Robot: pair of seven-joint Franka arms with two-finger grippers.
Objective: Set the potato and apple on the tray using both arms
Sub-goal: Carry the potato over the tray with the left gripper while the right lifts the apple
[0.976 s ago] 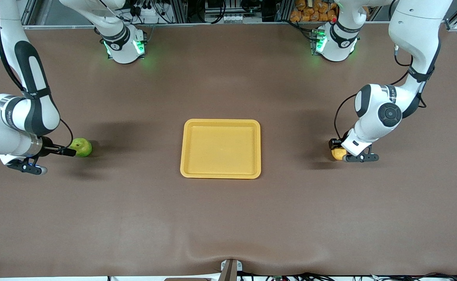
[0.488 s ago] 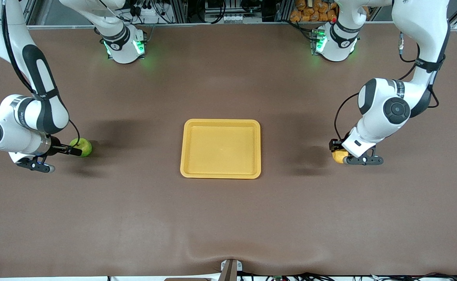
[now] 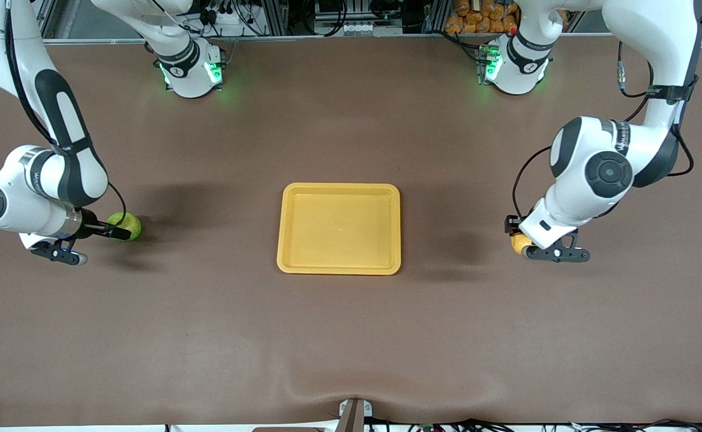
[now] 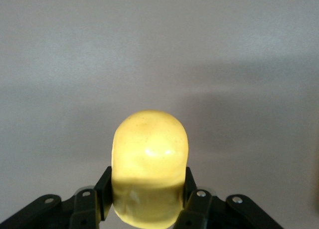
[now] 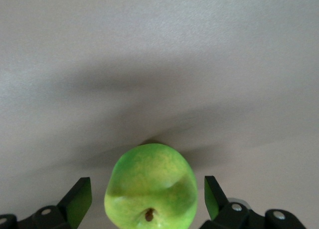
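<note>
The left hand is raised above the bench, the right hand is low over it, and I can read both from my wrist feeds. Nearest the front camera is the potato, toward the left arm's end of the bench, with most of it hidden under the wrist in the front view. On the left wrist feed the left hand has its fingers pressed against both sides of the potato, narrowed onto it and gripping it; it is clear of the bench surface. A little farther from the camera, toward the right arm's end, the apple sits on the bench. The right hand straddles it with its fingers spread wide, a gap showing on each side of the apple, so nothing is pinched there; in the front view the right hand reaches in level with the fruit. Between the two fruits, well apart from each, the tray lies flat at mid-bench with nothing on it.
</note>
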